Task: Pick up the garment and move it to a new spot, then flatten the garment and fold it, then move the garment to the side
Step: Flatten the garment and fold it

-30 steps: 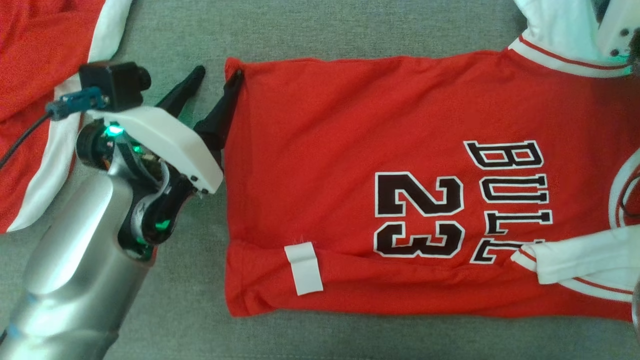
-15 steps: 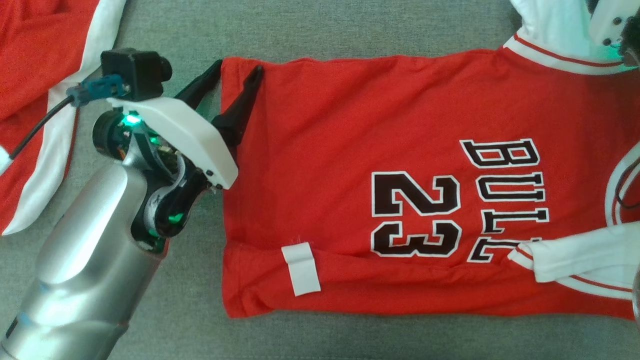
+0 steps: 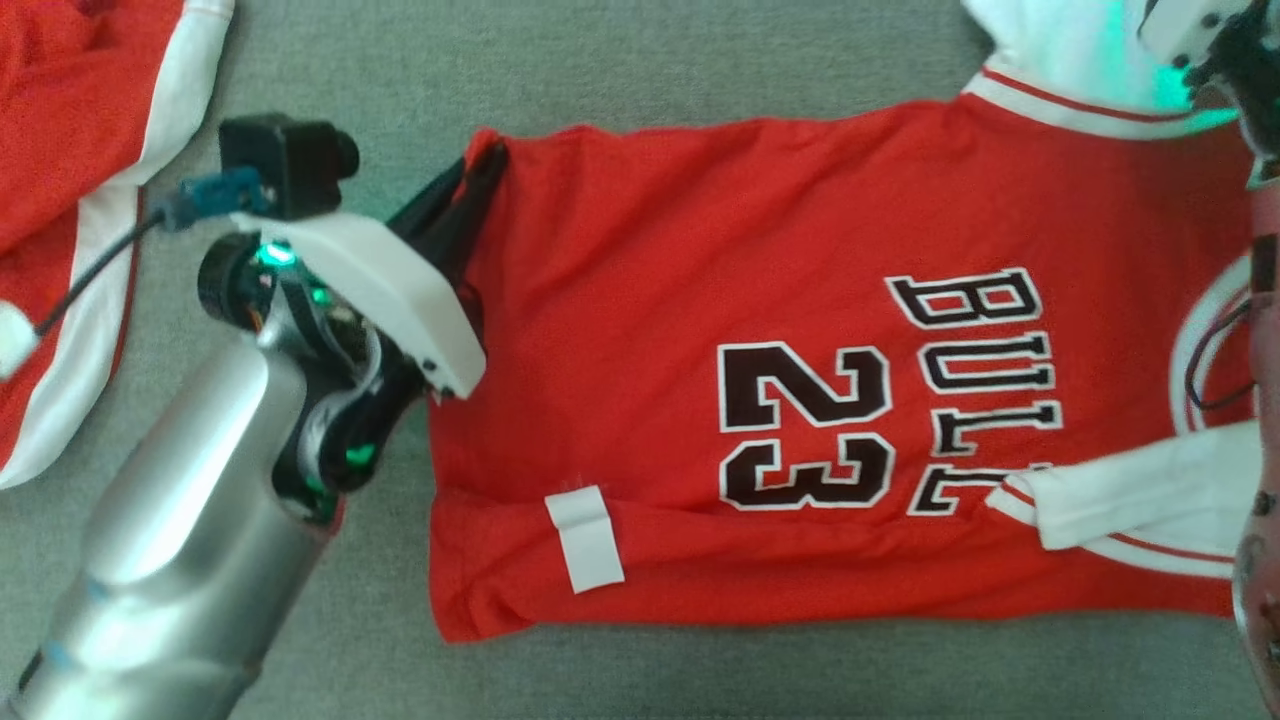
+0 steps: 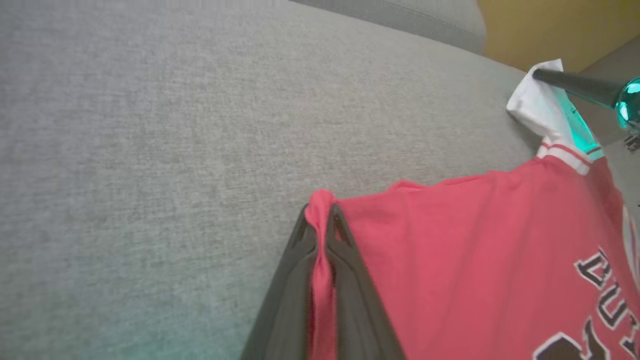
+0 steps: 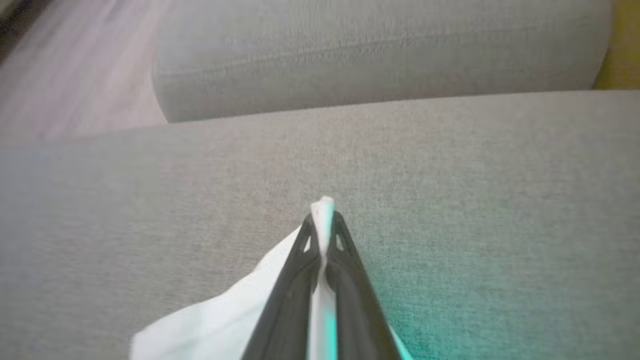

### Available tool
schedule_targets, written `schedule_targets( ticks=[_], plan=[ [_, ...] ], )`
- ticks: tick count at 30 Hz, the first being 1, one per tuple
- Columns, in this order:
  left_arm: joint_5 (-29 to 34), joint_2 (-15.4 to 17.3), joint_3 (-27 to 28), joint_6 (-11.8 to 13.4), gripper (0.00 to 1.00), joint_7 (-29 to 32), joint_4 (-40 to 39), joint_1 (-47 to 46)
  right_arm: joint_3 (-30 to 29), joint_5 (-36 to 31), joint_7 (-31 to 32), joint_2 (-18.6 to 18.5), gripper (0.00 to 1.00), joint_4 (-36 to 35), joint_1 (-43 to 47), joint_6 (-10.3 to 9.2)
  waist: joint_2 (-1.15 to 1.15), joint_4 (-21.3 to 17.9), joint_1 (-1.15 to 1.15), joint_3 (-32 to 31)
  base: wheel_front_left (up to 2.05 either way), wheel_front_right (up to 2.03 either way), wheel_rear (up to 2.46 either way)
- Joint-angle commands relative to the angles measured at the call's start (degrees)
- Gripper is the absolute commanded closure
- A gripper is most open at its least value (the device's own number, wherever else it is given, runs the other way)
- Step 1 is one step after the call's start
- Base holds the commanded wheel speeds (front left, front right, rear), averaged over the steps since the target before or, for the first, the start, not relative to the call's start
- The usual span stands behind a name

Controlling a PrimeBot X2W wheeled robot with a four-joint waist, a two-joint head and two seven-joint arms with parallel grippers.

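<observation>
Left gripper (image 4: 320,216) pinching garment (image 4: 450,240) corner, right gripper (image 5: 323,220) pinching white sleeve (image 5: 225,320)

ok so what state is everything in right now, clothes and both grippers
jersey, spread print-up on the grey cushion, near long edge folded in
left gripper, shut on the jersey's far hem corner
right gripper, shut on the jersey's white sleeve
second red garment, lying loose at the left, not held
</observation>
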Motion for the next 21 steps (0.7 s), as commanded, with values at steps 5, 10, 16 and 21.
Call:
schedule_targets(
  ticks=[5, 10, 16, 21],
  plan=[
    [-0.28, 3.31, 3.43, 1.24, 1.0, -2.63, -7.58, 4.68, 1.19, 6.15, -1.08, -3.0, 1.0, -10.2, 4.87, 0.43, 0.0, -2.61, -0.01, -3.3, 0.0, 0.0, 0.0],
    [-0.67, 4.99, 5.31, 3.77, 1.0, -5.9, -14.92, 12.71, 0.52, 10.8, 0.07, -5.98, 1.0, -22.59, 17.66, 0.43, 0.0, -5.23, -0.01, -7.45, 0.0, 0.0, 0.0],
    [-1.48, 6.58, 7.3, 6.97, 1.0, -9.28, -20.76, 23.23, -1.42, 11.9, 1.2, -5.16, 1.0, -33.64, 32.3, 0.43, 0.0, -7.57, -0.01, -11.32, 0.0, 0.0, 0.0],
    [-2.85, 6.86, 8.53, 8.56, 1.0, -11.39, -23.63, 29.95, -3.77, 11.59, 1.49, -3.72, 1.0, -38.49, 39.37, 0.43, 0.0, -8.33, -0.01, -12.74, 0.0, 0.0, 0.0]
  ],
)
